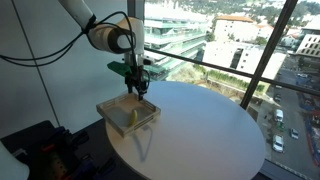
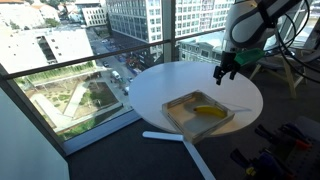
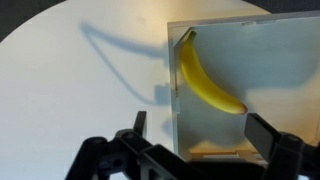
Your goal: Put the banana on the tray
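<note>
Your wrist view chops the tray [image 3: 262,60] off at the right, and the gripper [image 3: 200,127] covers its near corners.

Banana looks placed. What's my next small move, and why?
Probably just lift the gripper straight up and clear. The banana lies flat inside the tray, and the gripper hangs open above the tray's edge, holding nothing, so the placing looks done.

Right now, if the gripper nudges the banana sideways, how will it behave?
The banana lies flat on its side, so it would likely pivot or slide, not roll. The tray bottom looks smooth, and its low rim should stop it. Probably stiff but bruisable.
</note>
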